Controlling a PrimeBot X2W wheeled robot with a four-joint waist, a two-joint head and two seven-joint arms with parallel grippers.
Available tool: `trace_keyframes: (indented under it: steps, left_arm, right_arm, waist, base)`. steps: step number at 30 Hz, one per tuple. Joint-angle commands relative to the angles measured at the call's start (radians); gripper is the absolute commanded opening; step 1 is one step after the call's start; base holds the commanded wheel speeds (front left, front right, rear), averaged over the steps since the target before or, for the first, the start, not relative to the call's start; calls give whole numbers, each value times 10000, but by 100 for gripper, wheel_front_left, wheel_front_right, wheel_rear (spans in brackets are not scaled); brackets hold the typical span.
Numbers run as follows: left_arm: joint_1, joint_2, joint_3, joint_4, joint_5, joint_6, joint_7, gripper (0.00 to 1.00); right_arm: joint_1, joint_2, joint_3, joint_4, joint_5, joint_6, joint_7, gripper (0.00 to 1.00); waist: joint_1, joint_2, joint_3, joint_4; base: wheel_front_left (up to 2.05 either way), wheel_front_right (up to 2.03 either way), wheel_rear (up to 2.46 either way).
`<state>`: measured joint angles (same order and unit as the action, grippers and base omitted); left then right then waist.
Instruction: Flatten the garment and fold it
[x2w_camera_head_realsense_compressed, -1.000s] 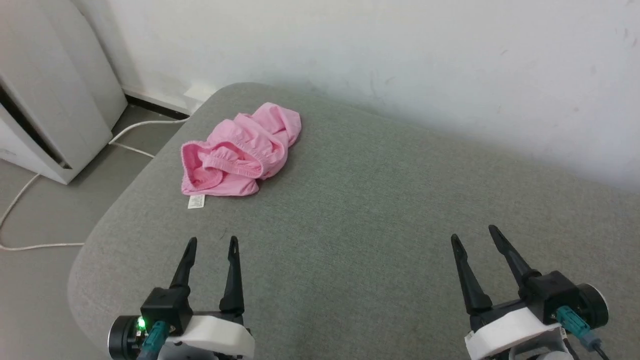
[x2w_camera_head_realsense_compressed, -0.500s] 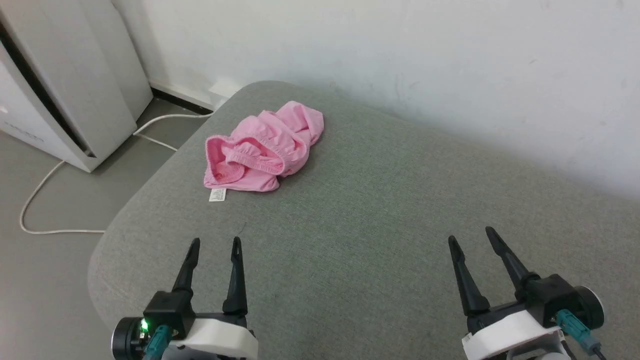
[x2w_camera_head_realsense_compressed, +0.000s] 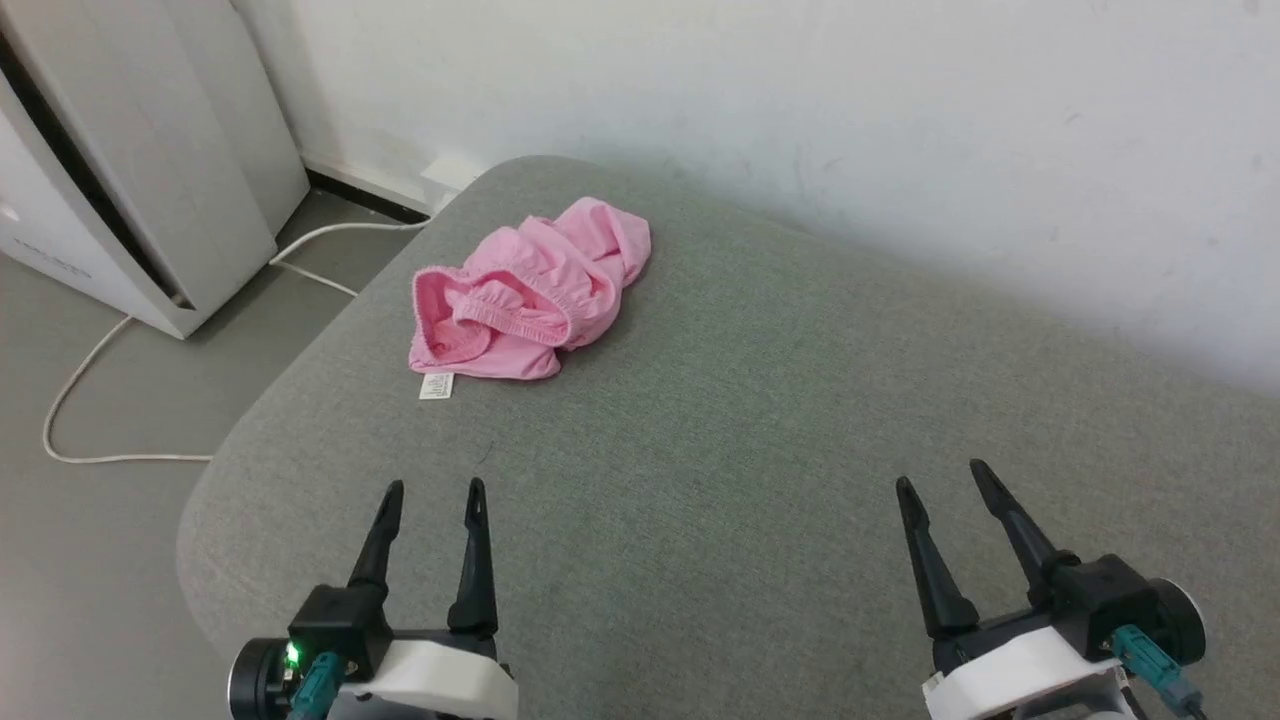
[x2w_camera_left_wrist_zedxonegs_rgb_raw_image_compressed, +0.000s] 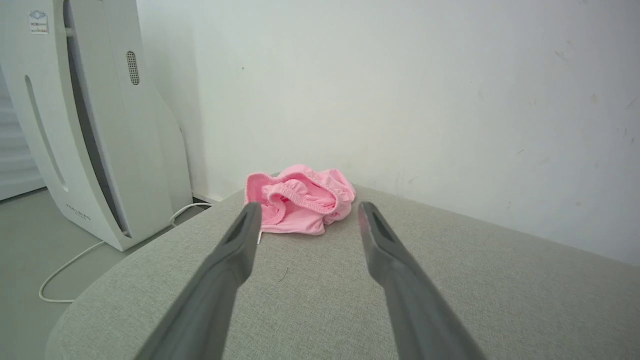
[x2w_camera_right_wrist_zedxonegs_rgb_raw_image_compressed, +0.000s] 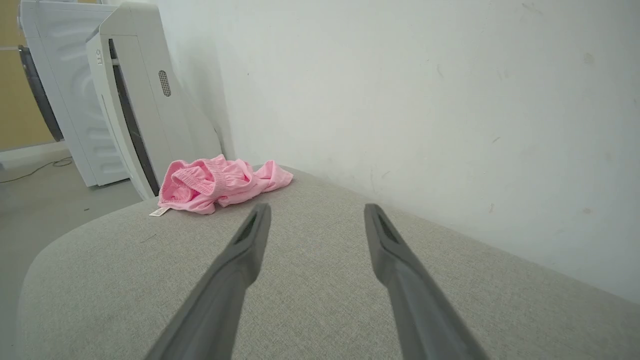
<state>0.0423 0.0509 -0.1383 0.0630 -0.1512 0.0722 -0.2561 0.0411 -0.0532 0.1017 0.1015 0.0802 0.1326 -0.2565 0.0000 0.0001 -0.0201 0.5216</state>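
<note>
One bunched garment (x2w_camera_head_realsense_compressed: 530, 290) lies beyond left gripper (x2w_camera_head_realsense_compressed: 435, 485) and right gripper (x2w_camera_head_realsense_compressed: 940, 473).

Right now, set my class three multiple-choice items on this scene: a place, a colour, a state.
1. Where is the garment? A) on the floor B) on the grey cushion, near its far left corner C) in a basket
2. Its colour? A) blue B) pink C) white
3. The left gripper and right gripper are: A) open and empty B) shut C) holding cloth
Answers: 1 B, it lies on the cushion; 2 B, pink throughout; 3 A, jaws apart, nothing between them.
</note>
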Motion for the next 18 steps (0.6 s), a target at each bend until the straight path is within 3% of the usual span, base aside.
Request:
trace_keyframes:
  steps: [1, 11, 18]
  left_arm:
    - [74, -7, -35, 96, -129, -92, -57, 100]
    - [-1768, 258, 286, 1050, -291, -796, 131, 100]
    - [-4793, 1424, 526, 2509, -941, -1684, 1860, 100]
  right_arm:
    - [-18, 30, 28, -49, -61, -19, -53, 100]
    - [-389, 30, 127, -568, -343, -19, -53, 100]
    - [-922, 30, 522, -1525, -707, -19, -19, 100]
  waist:
    - [0, -1, 117, -99]
    - [0, -1, 1520, -1062]
    - [0, -1, 3304, -2098]
  base:
    - [0, 0, 0]
    - [0, 0, 0]
    - [0, 0, 0]
